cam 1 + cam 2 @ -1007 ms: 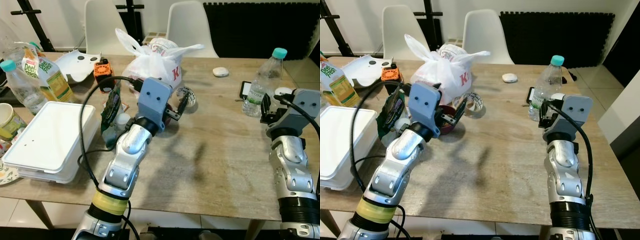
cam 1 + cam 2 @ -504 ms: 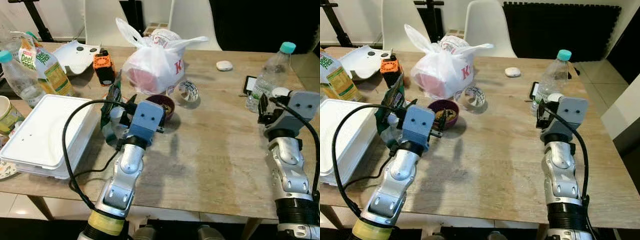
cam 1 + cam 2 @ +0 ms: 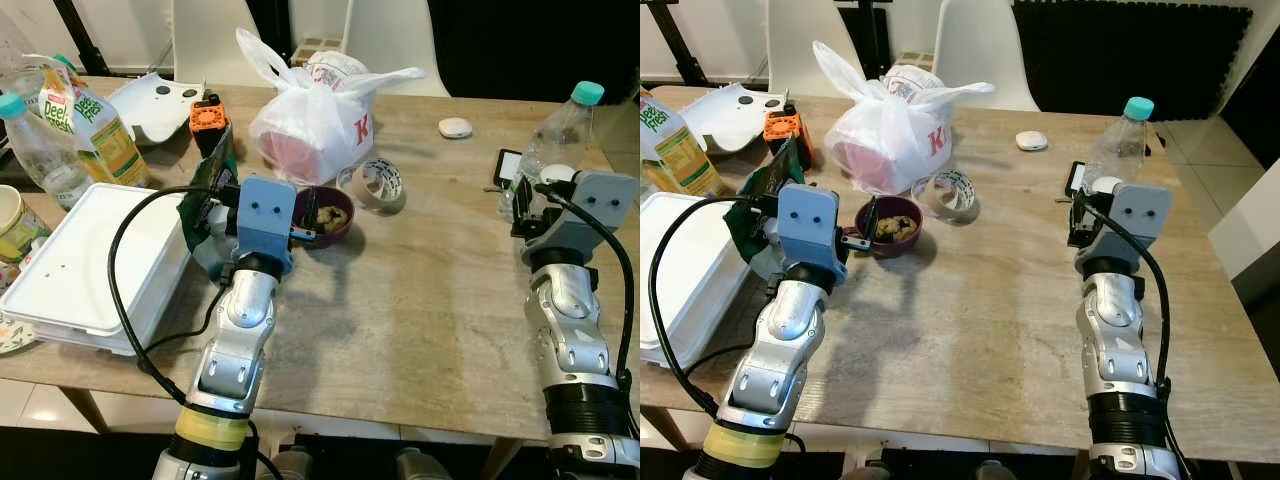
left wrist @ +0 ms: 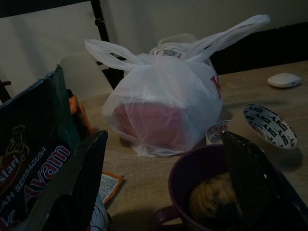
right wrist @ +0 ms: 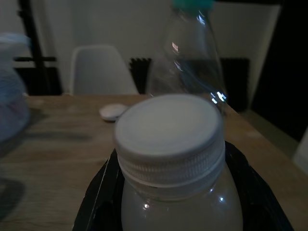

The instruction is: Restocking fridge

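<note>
On the wooden surface (image 3: 430,290), the left tool (image 4: 163,192) sits low with its two black fingers spread wide. One finger (image 4: 72,192) is next to a dark green snack packet (image 3: 205,190) that stands on edge. The other finger (image 4: 255,187) is over the rim of a small purple bowl (image 3: 322,215), which has brownish food in it. The bowl stands upright with its mouth facing up, just in front of a knotted white plastic bag (image 3: 312,115). A roll of tape (image 3: 379,184) stands on its edge close to the bowl's right side.

Over on the right, the right tool (image 5: 168,192) holds a small white-capped bottle (image 5: 169,144) between its fingers. The bottle is upright, its long axis vertical and its cap on top. Right behind it stands a clear water bottle with a teal cap (image 3: 558,135), also upright, and a dark phone (image 3: 507,168) lies flat beside that.

At the left edge of the surface there is a closed white foam box (image 3: 90,265). Behind the box are a juice carton (image 3: 85,125) and another clear bottle (image 3: 38,150).
</note>
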Robot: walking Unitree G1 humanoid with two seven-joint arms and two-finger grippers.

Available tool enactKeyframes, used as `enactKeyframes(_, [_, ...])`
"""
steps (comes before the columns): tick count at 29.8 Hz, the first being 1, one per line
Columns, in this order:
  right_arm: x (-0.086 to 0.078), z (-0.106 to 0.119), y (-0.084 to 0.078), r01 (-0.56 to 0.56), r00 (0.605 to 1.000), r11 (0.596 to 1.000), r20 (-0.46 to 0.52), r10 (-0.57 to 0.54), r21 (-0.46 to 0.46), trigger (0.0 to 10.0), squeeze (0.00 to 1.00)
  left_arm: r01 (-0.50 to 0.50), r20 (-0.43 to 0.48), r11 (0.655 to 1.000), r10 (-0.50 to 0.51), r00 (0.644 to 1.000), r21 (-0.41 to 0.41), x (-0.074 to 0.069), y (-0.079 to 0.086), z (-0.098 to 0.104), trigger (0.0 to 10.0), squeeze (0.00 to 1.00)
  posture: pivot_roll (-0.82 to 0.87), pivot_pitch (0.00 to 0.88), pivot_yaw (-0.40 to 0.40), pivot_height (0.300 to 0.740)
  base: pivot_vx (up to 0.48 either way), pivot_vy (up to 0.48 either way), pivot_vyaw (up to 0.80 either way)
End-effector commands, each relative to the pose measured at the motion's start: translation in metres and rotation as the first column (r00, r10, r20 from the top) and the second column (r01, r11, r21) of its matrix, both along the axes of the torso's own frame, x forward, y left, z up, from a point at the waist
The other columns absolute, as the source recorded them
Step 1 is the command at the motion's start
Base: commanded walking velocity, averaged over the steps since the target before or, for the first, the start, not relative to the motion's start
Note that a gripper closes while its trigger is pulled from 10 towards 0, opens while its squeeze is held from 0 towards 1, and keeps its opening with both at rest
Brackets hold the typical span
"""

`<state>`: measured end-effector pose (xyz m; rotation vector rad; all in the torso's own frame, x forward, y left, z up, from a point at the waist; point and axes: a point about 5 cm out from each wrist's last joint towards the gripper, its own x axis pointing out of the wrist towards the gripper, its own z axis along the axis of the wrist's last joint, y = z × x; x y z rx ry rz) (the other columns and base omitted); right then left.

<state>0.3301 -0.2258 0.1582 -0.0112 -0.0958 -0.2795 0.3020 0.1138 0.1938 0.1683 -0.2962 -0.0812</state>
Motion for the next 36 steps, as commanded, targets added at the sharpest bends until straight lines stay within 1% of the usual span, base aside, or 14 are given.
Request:
enactKeyframes(1, [0.0, 0.0, -0.004, 0.024, 1.0, 1.0, 0.015, -0.024, 0.012, 10.0, 0.0, -0.001, -0.03, 1.0, 0.0, 1.0, -0.016, 0.001, 0.001, -0.003, 10.0, 0.0, 0.04, 0.152, -0.017, 0.74, 0.0, 0.0, 0.0])
enactKeyframes(5, [0.002, 0.004, -0.006, 0.032, 0.999, 0.999, 0.029, -0.032, 0.003, 10.0, 0.0, 0.004, -0.037, 1.0, -0.005, 0.999, -0.021, 0.002, -0.004, -0.005, 10.0, 0.0, 0.04, 0.137, -0.019, 0.74, 0.0, 0.0, 0.0])
enactKeyframes(12, [-0.001, 0.003, -0.013, 0.059, 0.998, 0.998, 0.033, -0.059, 0.012, 10.0, 0.0, 0.03, -0.04, 0.999, -0.03, 0.999, -0.018, 0.003, -0.011, -0.007, 10.0, 0.0, 0.01, 0.105, -0.015, 0.74, 0.0, 0.0, 0.0])
enactKeyframes(14, [-0.003, 0.005, -0.021, 0.088, 0.995, 0.996, 0.037, -0.089, 0.013, 10.0, 0.0, 0.053, -0.042, 0.998, -0.054, 0.998, -0.02, 0.005, -0.018, -0.007, 10.0, 0.0, -0.01, 0.099, -0.012, 0.74, 0.0, 0.0, 0.0])
enactKeyframes(15, [-0.003, 0.005, -0.021, 0.088, 0.995, 0.996, 0.037, -0.089, 0.013, 10.0, 0.0, 0.053, -0.042, 0.998, -0.054, 0.998, -0.02, 0.005, -0.018, -0.007, 10.0, 0.0, -0.01, 0.099, -0.012, 0.74, 0.0, 0.0, 0.0])
enactKeyframes(16, [-0.003, 0.005, -0.025, 0.101, 0.994, 0.995, 0.036, -0.102, 0.015, 10.0, 0.0, 0.062, -0.042, 0.998, -0.063, 0.997, -0.019, 0.006, -0.02, -0.008, 10.0, 0.0, -0.01, 0.099, -0.012, 0.74, 0.0, 0.0, 0.0])
enactKeyframes(26, [-0.008, 0.006, -0.042, 0.156, 0.987, 0.988, 0.033, -0.155, -0.001, 10.0, 0.0, 0.106, -0.043, 0.994, -0.107, 0.993, -0.024, 0.008, -0.03, -0.007, 10.0, 0.0, -0.03, 0.098, -0.012, 0.74, 0.0, 0.0, -0.7])
enactKeyframes(36, [-0.009, 0.006, -0.048, 0.174, 0.985, 0.985, 0.026, -0.173, -0.009, 10.0, 0.0, 0.12, -0.042, 0.992, -0.121, 0.992, -0.026, 0.01, -0.034, -0.009, 10.0, 0.0, -0.03, 0.09, -0.019, 0.74, 0.0, 0.0, -0.76])
